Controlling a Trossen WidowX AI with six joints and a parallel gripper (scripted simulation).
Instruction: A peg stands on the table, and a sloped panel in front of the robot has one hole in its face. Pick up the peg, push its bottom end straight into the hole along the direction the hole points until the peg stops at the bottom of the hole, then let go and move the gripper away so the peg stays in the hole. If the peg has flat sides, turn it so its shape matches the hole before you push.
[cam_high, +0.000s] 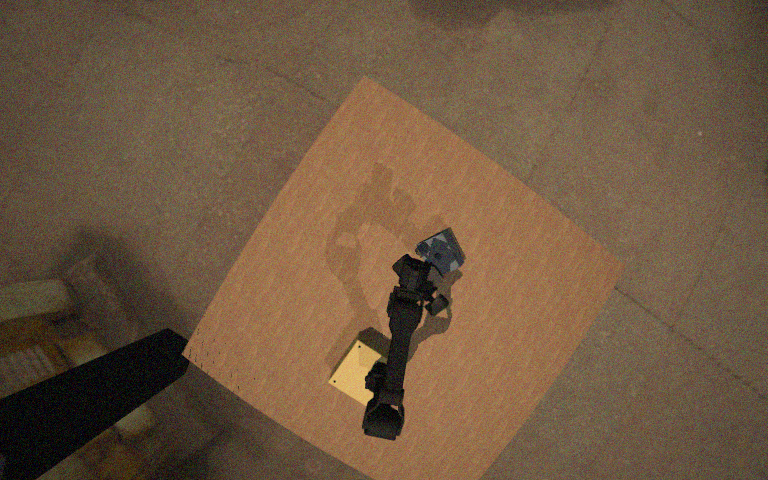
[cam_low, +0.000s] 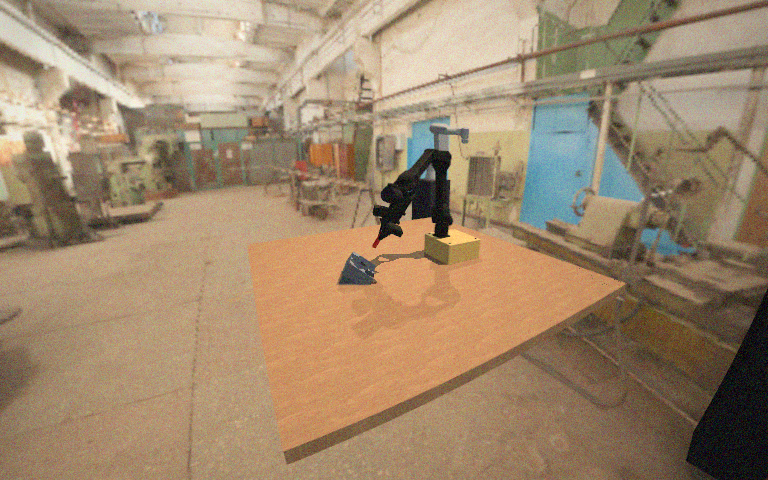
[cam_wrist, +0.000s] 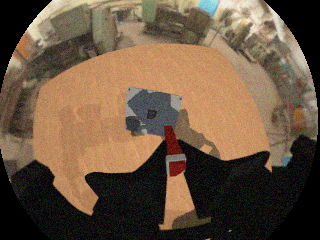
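Jaws of the gripper (cam_wrist: 175, 180) are clamped on the red peg (cam_wrist: 174, 154), which projects ahead toward the sloped panel (cam_wrist: 152, 112). Recommended: align the peg's axis with the hole (cam_wrist: 152, 115) before advancing, and avoid side loading.

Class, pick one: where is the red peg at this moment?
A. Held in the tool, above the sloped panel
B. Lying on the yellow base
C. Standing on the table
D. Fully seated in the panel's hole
A: the tool grips the red peg in the air, short of the sloped panel.
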